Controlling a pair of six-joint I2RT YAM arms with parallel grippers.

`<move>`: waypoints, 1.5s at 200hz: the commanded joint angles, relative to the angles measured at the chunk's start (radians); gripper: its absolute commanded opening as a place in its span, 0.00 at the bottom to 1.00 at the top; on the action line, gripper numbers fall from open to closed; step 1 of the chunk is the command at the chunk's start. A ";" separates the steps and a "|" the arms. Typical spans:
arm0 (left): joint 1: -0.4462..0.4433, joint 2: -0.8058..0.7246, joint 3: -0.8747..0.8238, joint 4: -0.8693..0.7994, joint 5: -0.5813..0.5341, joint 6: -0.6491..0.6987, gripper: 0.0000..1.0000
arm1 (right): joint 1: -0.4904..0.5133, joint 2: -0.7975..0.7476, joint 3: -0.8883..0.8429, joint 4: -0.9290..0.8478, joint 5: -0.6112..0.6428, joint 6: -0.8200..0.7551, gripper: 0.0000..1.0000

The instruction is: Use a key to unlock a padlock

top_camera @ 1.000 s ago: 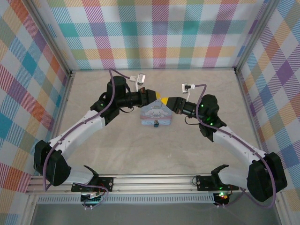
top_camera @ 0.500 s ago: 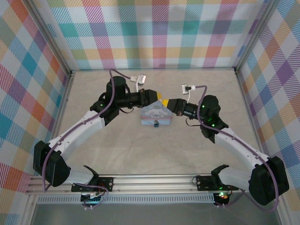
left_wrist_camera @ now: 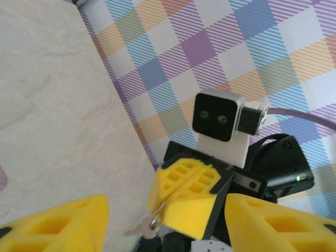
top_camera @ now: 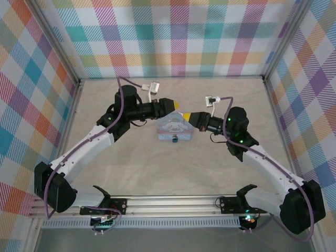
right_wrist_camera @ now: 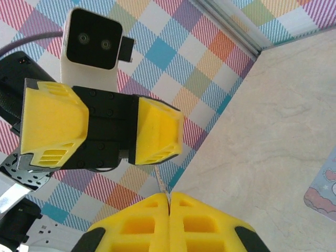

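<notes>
My right gripper (right_wrist_camera: 169, 210) is shut on the key (right_wrist_camera: 163, 181), a thin metal sliver standing up from between its yellow pads. In the left wrist view the key (left_wrist_camera: 140, 229) hangs with its small ring from those closed fingers (left_wrist_camera: 189, 202). My left gripper (left_wrist_camera: 165, 212) is open, its jaws wide apart, and faces the right one tip to tip. From above, both grippers, left (top_camera: 176, 106) and right (top_camera: 189, 116), hover over the back edge of the pale blue tin (top_camera: 175, 127). The tiny bluish padlock (top_camera: 174, 139) lies at the tin's near edge, apart from both grippers.
Checked walls close in the pale table (top_camera: 157, 168) on three sides. The left arm's open fingers (right_wrist_camera: 157, 131) fill the space just ahead of the key. A corner of the tin (right_wrist_camera: 326, 189) shows low at the right.
The left arm has barely moved; only its gripper has opened. The right gripper has edged slightly toward the near side, still holding the key. Tin and padlock have not moved.
</notes>
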 commanded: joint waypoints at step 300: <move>0.065 0.732 0.401 -0.199 -0.265 0.169 0.98 | -0.021 -0.039 0.014 -0.625 0.587 -0.445 0.00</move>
